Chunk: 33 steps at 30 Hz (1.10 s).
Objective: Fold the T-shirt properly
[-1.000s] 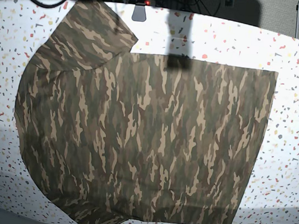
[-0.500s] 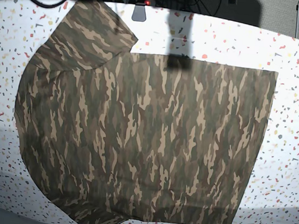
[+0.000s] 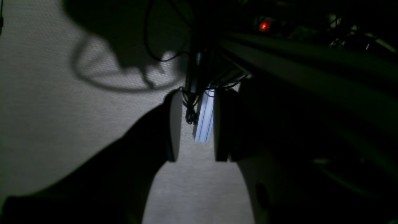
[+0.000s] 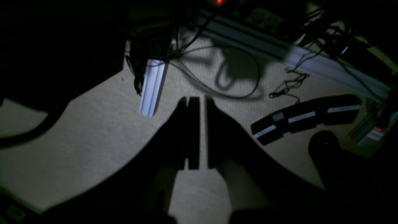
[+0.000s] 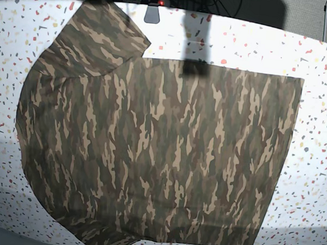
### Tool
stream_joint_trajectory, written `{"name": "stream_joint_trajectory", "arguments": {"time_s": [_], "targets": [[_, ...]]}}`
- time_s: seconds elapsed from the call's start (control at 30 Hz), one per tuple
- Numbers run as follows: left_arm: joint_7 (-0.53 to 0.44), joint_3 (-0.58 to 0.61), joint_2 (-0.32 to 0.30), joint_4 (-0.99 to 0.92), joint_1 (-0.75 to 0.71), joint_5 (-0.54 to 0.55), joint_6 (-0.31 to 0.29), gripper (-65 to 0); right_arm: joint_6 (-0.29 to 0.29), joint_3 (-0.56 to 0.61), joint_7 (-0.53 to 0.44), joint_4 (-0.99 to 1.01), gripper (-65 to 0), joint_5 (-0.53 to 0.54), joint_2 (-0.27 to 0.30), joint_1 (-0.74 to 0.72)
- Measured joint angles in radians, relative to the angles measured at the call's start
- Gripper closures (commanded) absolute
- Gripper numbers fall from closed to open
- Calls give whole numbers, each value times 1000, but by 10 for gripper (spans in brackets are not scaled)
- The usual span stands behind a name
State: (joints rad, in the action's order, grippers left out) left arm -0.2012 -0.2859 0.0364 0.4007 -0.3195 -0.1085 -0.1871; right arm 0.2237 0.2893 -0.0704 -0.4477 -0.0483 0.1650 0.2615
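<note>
1. The T-shirt (image 5: 154,151) lies spread flat on the speckled table (image 5: 319,145), one sleeve reaching toward the far left corner; judged laid out ready for a first fold, none yet made.
2. Neither arm appears in the base view; both are off the table, moving.
3. The left wrist view shows the left pincer (image 3: 192,126) moderately parted, holding nothing, over grey carpet (image 3: 46,109).
4. The right wrist view shows the right pincer (image 4: 202,133) nearly closed, empty, above carpet, cables (image 4: 236,81) and an aluminium rail (image 4: 151,88).
5. Only the base view shows the shirt; only the wrist views show the pincers.
</note>
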Motion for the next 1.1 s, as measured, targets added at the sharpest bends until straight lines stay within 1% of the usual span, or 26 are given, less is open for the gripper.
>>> {"name": "stream_joint_trajectory", "arguments": {"time_s": [0.17,0.2,0.27,0.3,0.33,0.37,0.4,0.47,0.63,0.7,0.83,0.93,1.0,1.1], "targets": [[-1,1,0,193,-128,0,-4,-175,-4,0,5,-148,-44,0,63,101],[2,2,0,234,-157,0,-19,-175,-2,0,3,-187,-44,3,75,126],[11,3,0,324,-223,-1,-59,-175,7,-1,7,-270,-44,52,101,178],[23,3,0,370,-254,-2,-83,-174,27,0,9,-313,-44,63,116,206],[43,4,0,420,-287,-3,-108,-175,59,0,18,-361,-44,81,133,234],[63,4,0,473,-318,-3,-130,-175,93,0,25,-412,-44,76,148,265],[83,4,1,525,-347,-4,-143,-175,127,0,45,-465,-44,78,164,296],[108,6,4,631,-400,-2,-159,-175,167,0,76,-577,-44,78,193,363],[117,6,0,880,-535,0,-155,-175,164,-1,132,-840,-44,156,285,514],[126,7,0,971,-591,-3,-159,-175,157,-2,174,-944,-44,156,315,564],[129,8,2,1145,-676,-2,-159,-175,103,-1,274,-1142,-44,155,363,655],[162,8,2,1263,-727,-3,-161,-175,66,-4,315,-1281,-44,150,412,721],[190,8,2,1331,-755,-5,-161,-175,42,-26,336,-1368,-44,148,444,769],[228,8,0,1423,-769,-5,-163,-175,33,-85,372,-1491,-44,146,475,830]]}}
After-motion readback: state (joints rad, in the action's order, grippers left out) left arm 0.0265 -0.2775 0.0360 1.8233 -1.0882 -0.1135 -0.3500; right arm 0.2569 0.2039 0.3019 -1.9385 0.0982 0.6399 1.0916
